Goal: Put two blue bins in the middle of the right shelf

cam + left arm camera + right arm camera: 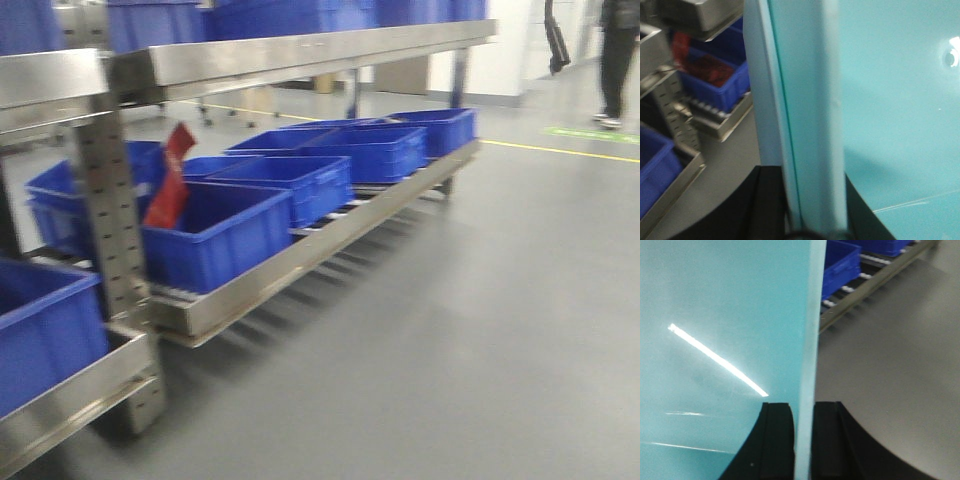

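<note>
Grey floor (pixel 480 330) runs beside a low steel rack (pixel 330 238) of blue bins (pixel 290 185). The bin just behind the front post holds a red card (pixel 168 190), its print too blurred to read. The left gripper (pixel 815 220) and right gripper (pixel 802 440) each clamp a pale turquoise wall (pixel 890 100), probably a bin's side.

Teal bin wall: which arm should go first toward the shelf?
Probably right. Both sets of jaws clamp the teal bin wall, but the right wrist view shows open floor beside it, while a shelf post crowds the left.
</note>
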